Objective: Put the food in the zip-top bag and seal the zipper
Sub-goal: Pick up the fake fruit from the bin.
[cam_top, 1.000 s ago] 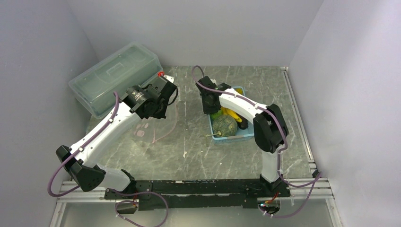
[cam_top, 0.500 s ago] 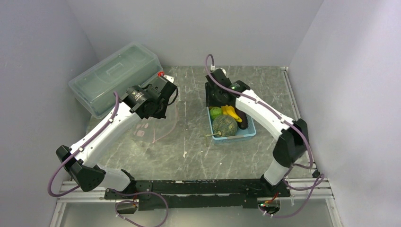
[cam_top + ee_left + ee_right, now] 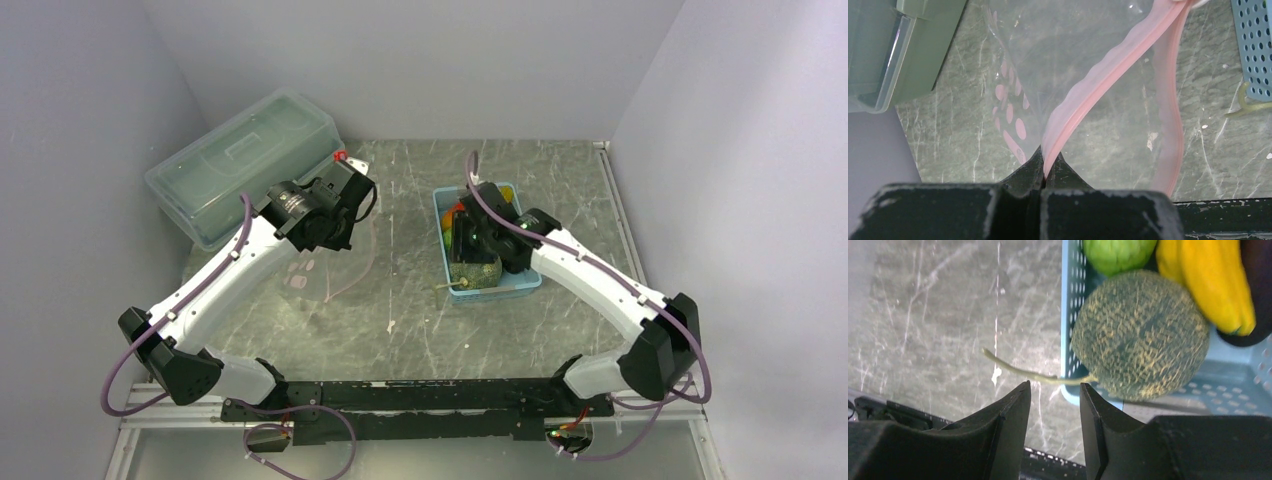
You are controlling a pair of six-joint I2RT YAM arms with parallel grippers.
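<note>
From overhead, the left gripper (image 3: 338, 232) hangs over the zip-top bag (image 3: 318, 272), which hangs floppy beneath and ahead of its fingers. The lidded box (image 3: 240, 165) sits close behind the wrist, and from up here the jaws cannot be read. The right gripper (image 3: 468, 240) is low over the blue basket (image 3: 497, 293). Its body hides most of the food, leaving only the netted green melon (image 3: 476, 270) under its tips and bits of red-orange, bright green and yellow beyond it. The left wrist camera settles what the overhead leaves open: the jaws are pressed together on one lip of the pink zipper (image 3: 1098, 85), pinching it near its end. The other lip runs apart from it on the basket side, so the mouth gapes ahead of the fingers, while the clear, pink-dotted film spreads toward the box. The right wrist camera shows the two fingers (image 3: 1013, 415) standing apart with nothing between them. The melon's thin stem (image 3: 1023, 371) crosses just past the tips and the melon lies ahead, to one side, against the basket wall. Farther ahead are things the overhead mostly hides: a bright-green ball (image 3: 1118, 252), yellow bananas (image 3: 1215, 285) and a dark purple piece (image 3: 1259, 290).
</note>
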